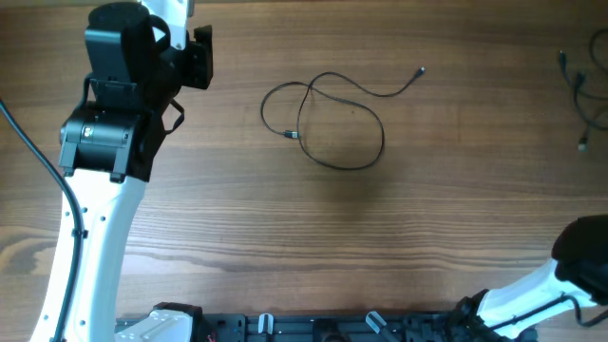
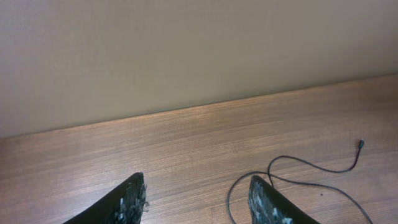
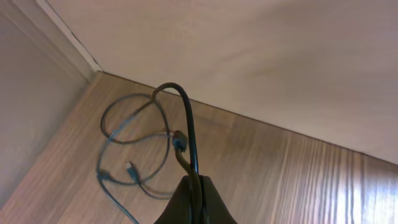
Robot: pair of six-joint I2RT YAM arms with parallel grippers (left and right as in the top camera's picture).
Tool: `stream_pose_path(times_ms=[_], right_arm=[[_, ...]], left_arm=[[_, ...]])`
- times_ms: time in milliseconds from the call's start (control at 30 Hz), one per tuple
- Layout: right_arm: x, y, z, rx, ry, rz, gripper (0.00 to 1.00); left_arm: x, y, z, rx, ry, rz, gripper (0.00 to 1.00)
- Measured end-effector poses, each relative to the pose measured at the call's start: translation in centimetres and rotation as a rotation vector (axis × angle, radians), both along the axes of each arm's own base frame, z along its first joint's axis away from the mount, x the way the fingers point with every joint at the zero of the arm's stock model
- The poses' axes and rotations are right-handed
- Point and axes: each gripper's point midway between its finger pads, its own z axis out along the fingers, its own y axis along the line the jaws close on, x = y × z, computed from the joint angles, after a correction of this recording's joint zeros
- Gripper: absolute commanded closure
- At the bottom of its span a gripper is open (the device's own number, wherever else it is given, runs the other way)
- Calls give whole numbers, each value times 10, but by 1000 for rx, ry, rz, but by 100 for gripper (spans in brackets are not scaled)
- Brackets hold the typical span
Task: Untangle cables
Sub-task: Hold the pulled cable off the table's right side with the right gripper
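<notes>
Black cable point(image 3: 188, 124) — pinched tight in right claw point(image 3: 194, 182)

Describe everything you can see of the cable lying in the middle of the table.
The cable is one thin black cord, rubbery-looking, with a small plug at its upper-right end and another at its lower-left end. It lies slack and flat on the wooden table, curled into loose loops that cross near the top. No tight knot shows. Only the table touches it.
</notes>
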Motion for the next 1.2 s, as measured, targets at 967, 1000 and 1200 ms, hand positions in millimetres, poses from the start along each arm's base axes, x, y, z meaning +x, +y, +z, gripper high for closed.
stream_pose_path(times_ms=[967, 1000, 1200], right_arm=[[-12, -81, -123, 36, 250, -143, 95], [-13, -81, -132, 50, 266, -144, 95], [-14, -81, -173, 111, 333, -149, 96]], left_arm=[[0, 0, 0, 0, 1, 0, 44], [0, 0, 0, 0, 2, 0, 45], [-1, 0, -2, 1, 8, 0, 44]])
